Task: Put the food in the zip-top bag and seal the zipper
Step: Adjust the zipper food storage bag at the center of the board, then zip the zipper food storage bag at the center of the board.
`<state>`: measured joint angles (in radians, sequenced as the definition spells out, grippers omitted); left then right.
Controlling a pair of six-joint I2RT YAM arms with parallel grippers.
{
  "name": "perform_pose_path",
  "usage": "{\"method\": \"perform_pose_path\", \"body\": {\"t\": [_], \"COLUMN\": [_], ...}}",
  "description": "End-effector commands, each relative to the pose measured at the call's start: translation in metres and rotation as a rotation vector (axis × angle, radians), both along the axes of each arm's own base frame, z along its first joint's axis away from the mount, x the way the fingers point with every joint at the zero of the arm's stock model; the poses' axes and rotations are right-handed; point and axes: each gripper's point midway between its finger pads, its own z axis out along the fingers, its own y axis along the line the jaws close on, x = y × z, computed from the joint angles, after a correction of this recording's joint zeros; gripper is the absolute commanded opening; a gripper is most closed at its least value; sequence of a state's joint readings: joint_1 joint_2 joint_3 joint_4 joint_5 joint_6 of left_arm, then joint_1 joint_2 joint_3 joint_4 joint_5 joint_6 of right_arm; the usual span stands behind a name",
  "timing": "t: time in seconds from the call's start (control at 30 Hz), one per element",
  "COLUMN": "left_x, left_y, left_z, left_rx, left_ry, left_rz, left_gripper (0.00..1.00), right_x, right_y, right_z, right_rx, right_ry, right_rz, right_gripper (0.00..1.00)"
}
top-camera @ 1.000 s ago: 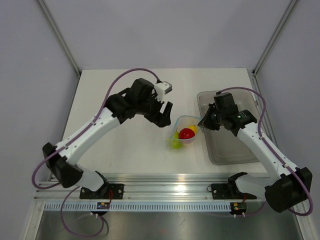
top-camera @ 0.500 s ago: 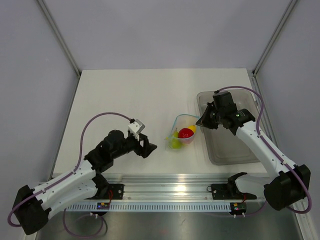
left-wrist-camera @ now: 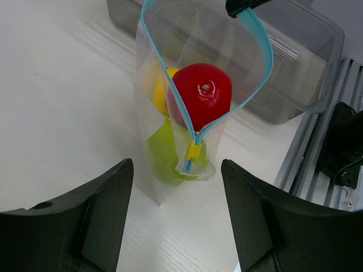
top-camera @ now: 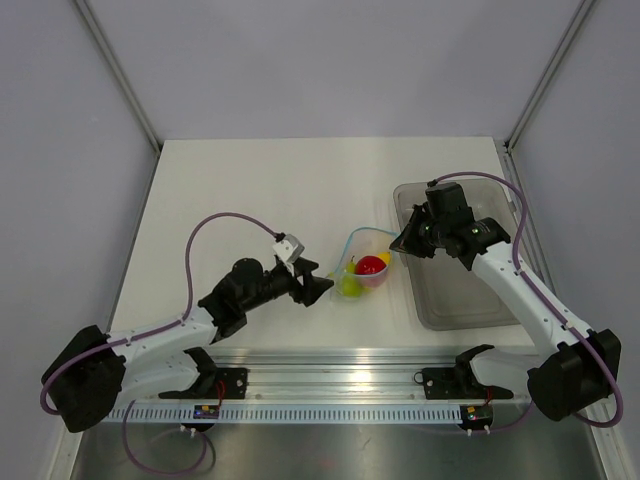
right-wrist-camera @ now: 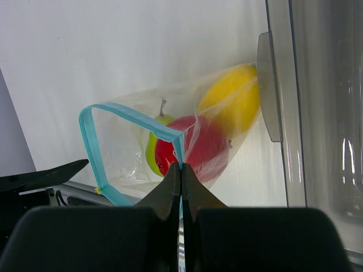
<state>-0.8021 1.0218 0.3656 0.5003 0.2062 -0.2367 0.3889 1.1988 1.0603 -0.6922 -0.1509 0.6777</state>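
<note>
Three toy fruits (left-wrist-camera: 201,93) are seen inside the open zip-top bag (left-wrist-camera: 148,68), on the table (top-camera: 250,190) beside the grey bin (top-camera: 470,290). Its zipper (left-wrist-camera: 258,39) is pinched by the right gripper (right-wrist-camera: 181,175); the left gripper (left-wrist-camera: 176,192) is held wide, empty, nearby.

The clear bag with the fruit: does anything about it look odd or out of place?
The red fruit, yellow fruit and yellow-green fruit all sit inside the zip-top bag; nothing has spilled. What stands out: its blue zipper gapes in a wide loop, unsealed, with the right gripper pinching one end.
</note>
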Motion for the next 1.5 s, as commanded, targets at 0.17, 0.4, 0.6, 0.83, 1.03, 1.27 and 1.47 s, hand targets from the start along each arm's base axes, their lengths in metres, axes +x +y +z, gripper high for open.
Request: {"method": "perform_pose_path", "body": {"t": [0.17,0.4,0.6,0.83,1.03,1.27,1.47], "left_x": [-0.003,-0.006,-0.001,0.001,0.0,-0.004,-0.003], "left_y": [-0.021,-0.026,-0.025,-0.027,-0.033,-0.037,-0.034], "left_z": [0.027,0.017,0.01,0.002,0.004,-0.002,0.005], "left_rx": [-0.096,-0.077,-0.082,-0.084,-0.106,-0.103,-0.097], "left_ry": [-0.091,-0.084,-0.073,-0.065,-0.059,-0.032,-0.047], "left_rz": [-0.075,-0.096,-0.067,-0.062,-0.083,-0.113,-0.103], "left_gripper": [0.64,0.61,0.55,0.55,0.49,0.4,0.11], "right_x": [0.01,0.011,0.013,0.01,0.008,0.008,0.006], "right_y": [0.005,0.009,0.009,0.006,0.006,0.004,0.002], "right_z": [0.028,0.03,0.031,0.029,0.029,0.03,0.028], "right_rx": [0.039,0.057,0.059,0.051,0.051,0.049,0.046], "right_ry": [-0.078,-0.071,-0.072,-0.068,-0.068,-0.07,-0.068], "right_rz": [0.001,0.006,0.004,-0.005,-0.008,-0.016,-0.02], "right_gripper": [0.0,0.0,0.0,0.0,0.0,0.0,0.0]}}
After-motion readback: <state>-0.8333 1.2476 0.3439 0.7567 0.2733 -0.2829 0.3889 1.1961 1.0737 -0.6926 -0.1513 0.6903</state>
